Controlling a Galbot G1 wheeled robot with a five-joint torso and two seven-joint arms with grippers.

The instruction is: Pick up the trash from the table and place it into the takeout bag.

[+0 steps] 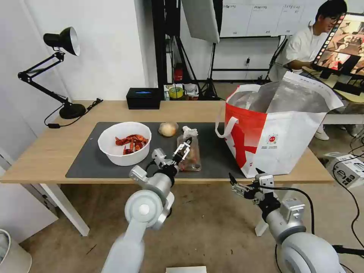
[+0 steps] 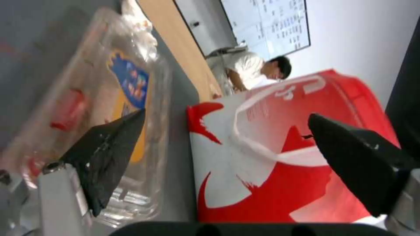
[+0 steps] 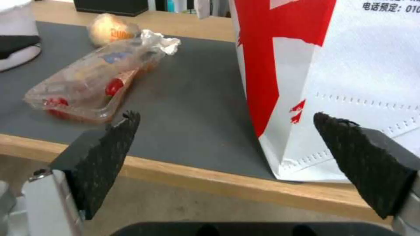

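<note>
On the table (image 1: 45,153), a dark grey mat (image 1: 91,161) carries the trash. A white bowl (image 1: 124,143) of red shells stands on its left part. The beige ball (image 1: 168,129) and a crumpled tissue (image 1: 189,131) lie behind the clear clamshell tray (image 1: 191,158). My left gripper (image 1: 184,147) hangs open just over the tray (image 2: 100,98), one finger (image 2: 109,154) above its lid. The red-and-white takeout bag (image 1: 280,129) stands open on the table's right end. My right gripper (image 1: 235,185) is open just in front of the front edge (image 3: 197,177), facing the bag (image 3: 332,65) and the tray (image 3: 87,88).
A black desk lamp (image 1: 60,68) stands at the table's far left corner, and a small black box (image 1: 143,98) sits at the back edge. White boxes (image 1: 347,168) and cables lie on the floor to the right. A pale bin (image 1: 11,254) stands at the lower left.
</note>
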